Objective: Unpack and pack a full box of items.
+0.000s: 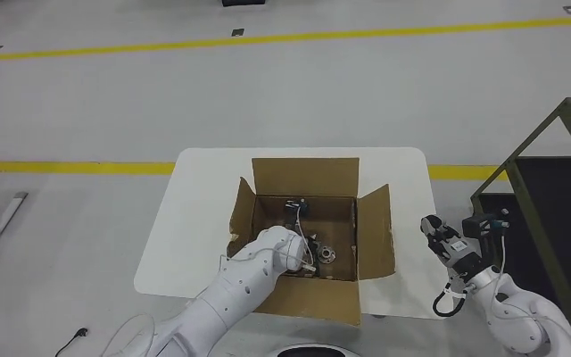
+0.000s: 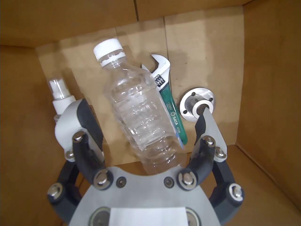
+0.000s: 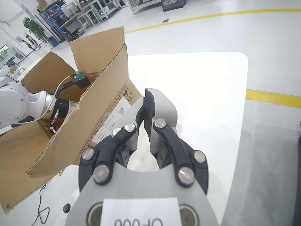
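Inside box (image 1: 306, 177), left gripper (image 2: 137, 111) spread wide astride bottle (image 2: 131, 90); wrench (image 2: 169, 103) just beside. Right gripper (image 3: 147, 109) pinched closed, empty, above table (image 3: 200, 83) beside box.

Left arm (image 1: 241, 286): bent forward, wrist angled down.
Left gripper (image 2: 137, 111): jaws spread wide apart.
Right gripper (image 3: 147, 105): jaws pressed together, holding nothing.

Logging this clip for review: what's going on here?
The left gripper is down inside the cardboard box, open, straddling a clear plastic bottle. A wrench, a metal flange and a small spray bottle sit beside it. The right gripper, shut and empty, hangs over the table beside the box.
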